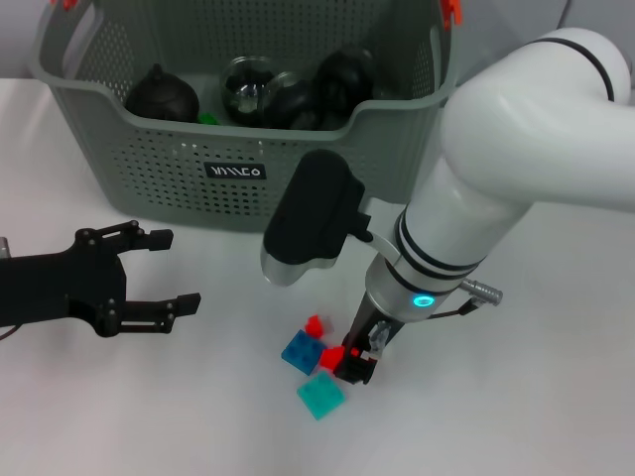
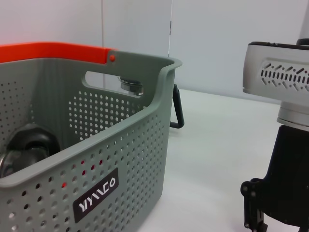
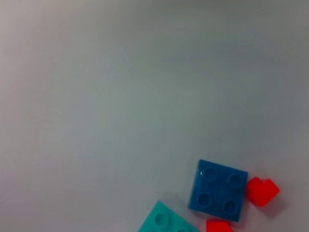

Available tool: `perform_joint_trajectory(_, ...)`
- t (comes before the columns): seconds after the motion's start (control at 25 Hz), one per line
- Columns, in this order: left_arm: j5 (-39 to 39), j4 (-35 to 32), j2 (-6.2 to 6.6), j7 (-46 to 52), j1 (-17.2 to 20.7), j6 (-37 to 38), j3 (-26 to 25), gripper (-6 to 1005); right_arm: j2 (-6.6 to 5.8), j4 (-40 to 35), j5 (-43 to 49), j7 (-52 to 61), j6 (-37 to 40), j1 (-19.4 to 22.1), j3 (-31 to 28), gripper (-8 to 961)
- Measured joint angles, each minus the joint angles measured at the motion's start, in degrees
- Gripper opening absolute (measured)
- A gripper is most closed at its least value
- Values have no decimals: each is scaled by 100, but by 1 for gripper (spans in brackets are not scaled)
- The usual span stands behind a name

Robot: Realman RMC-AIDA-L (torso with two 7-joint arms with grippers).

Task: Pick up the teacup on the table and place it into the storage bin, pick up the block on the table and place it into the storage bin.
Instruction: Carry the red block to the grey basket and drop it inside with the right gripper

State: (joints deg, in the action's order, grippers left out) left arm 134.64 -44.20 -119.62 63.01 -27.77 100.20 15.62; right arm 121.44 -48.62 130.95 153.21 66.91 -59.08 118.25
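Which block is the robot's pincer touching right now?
A red block, right at the right pincer tip. The blue block, teal block and other small red block lie apart from it.

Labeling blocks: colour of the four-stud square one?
Blue block; clearest in the right wrist view.

The white table [image 1: 516, 416] carries the grey-green storage bin [image 1: 238, 164] in the upper part of the frame. Lower centre lie four small blocks close together — a blue one [image 1: 302, 351], a teal one [image 1: 320, 395], two red pieces [image 1: 316, 324].
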Motion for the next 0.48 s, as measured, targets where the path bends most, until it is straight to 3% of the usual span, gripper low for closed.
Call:
perform_joint_trajectory(0.16,7,0,2,0,7,0,-23,904,-75,-270,46,136,217,109,-144,308)
perform_joint_trajectory(0.28,10,0,8,0,27,0,-31,904,-112,-879,384,220,693,424,-625,308)
perform_joint_trajectory(0.48,-1,-1,3,0,36,0,-37,905,-104,-2709,1100,278,1693,1104,-1801,308)
